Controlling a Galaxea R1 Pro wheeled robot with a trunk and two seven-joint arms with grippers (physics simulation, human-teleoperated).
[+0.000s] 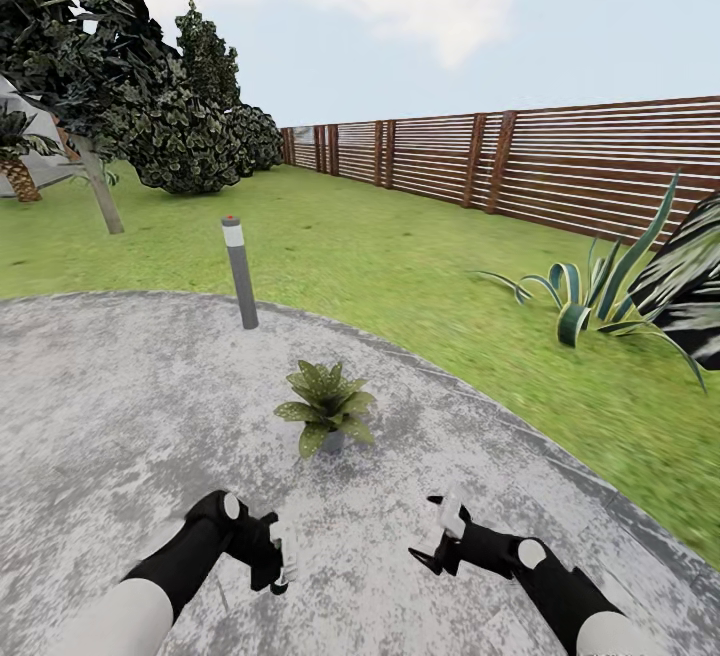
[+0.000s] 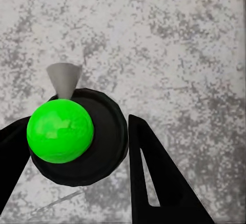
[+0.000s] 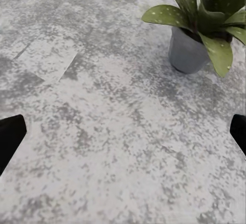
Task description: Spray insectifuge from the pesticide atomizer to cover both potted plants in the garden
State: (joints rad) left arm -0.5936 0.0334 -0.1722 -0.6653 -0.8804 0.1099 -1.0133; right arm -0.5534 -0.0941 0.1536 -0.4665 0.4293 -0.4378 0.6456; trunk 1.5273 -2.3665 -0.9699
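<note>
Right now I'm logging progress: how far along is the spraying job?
Done: the atomizer, green-topped with a grey nozzle, sits between the left tool's fingers, so pickup looks complete. In hand: the robot faces one potted plant on the grey patio; the right tool is open and empty. Left: no spray is visible, and the potted plant has yet to be reached.

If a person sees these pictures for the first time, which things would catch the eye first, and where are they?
The speckled potted plant in its grey pot stands alone on the round grey patio, ahead of both arms. In the left wrist view, a bright green ball on a black round body sits between the left claw's black fingers. The right claw is open and holds nothing; behind, a brown slatted fence borders the lawn.
</note>
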